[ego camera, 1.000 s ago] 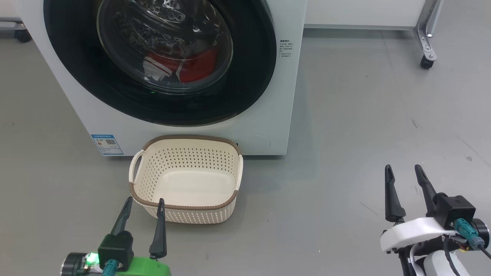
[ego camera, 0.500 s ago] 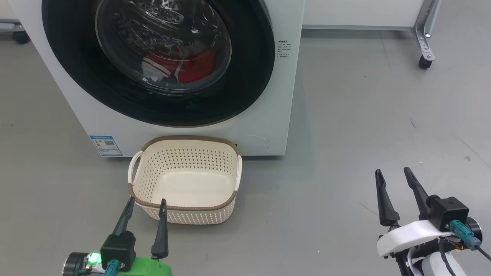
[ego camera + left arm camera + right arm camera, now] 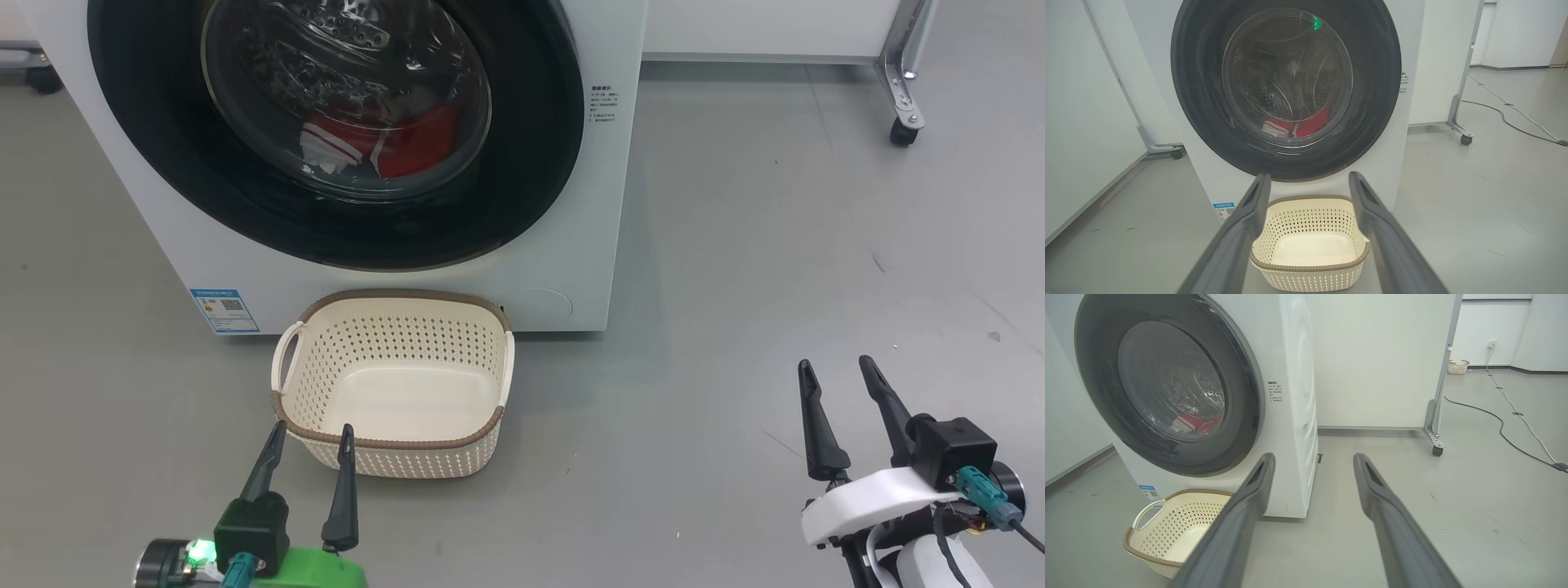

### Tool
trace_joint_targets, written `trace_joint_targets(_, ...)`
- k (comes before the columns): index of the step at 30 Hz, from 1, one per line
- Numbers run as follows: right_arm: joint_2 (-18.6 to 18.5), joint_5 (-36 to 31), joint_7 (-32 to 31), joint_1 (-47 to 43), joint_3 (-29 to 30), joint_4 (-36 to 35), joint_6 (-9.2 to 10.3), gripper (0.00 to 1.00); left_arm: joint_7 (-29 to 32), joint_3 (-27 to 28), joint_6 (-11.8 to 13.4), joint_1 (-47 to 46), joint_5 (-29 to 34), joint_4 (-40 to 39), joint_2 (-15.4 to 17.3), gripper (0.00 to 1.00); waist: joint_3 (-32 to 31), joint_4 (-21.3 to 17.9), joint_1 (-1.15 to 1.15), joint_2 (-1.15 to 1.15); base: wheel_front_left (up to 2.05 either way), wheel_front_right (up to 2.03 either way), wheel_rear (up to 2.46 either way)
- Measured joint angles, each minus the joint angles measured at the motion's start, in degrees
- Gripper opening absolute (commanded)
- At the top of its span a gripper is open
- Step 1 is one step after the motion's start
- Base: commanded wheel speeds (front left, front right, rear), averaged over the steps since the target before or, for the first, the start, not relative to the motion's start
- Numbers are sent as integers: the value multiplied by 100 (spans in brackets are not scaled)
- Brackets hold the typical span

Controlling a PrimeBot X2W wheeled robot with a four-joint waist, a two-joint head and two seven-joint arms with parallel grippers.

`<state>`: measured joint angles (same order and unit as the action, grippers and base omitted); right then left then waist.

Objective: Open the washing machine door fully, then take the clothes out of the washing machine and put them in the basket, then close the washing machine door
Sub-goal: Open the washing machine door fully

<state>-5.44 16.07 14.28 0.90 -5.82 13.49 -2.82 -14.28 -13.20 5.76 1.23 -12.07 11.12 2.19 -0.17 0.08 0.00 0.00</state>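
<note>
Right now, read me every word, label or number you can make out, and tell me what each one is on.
Nothing here reads clearly enough to quote.
Blue and white sticker, lower left front of the big white front-loading washing machine: small print and a square code, too small to read.
Black printed lines right of the round glossy black door: too small to read.

Lab test bay: wheeled white partitions, bare grey floor

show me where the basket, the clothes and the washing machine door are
the basket point(image 3: 400, 343), head view, on its perforated back wall
the clothes point(image 3: 420, 145), head view, on the red fabric behind the glass
the washing machine door point(image 3: 535, 163), head view, on its glossy black rim
</note>
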Motion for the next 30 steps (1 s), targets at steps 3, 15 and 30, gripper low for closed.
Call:
trace_joint_targets(3, 0, 0, 0, 16, 2, 5, 0, 100, 0, -9, 0, -1, -2, 10, 0, 100, -2, 1, 0, 0, 0, 0, 0)
trace_joint_targets(15, 0, -2, 0, 59, 4, 7, -4, 100, 0, -37, 19, -3, -4, 42, 0, 100, -6, 7, 0, 0, 0, 0, 0)
trace_joint_targets(30, -103, -118, 15, 259, 70, -315, -64, 100, 0, -229, 48, -20, 69, 5, 12, 100, 166, 103, 0, 0, 0, 0, 0)
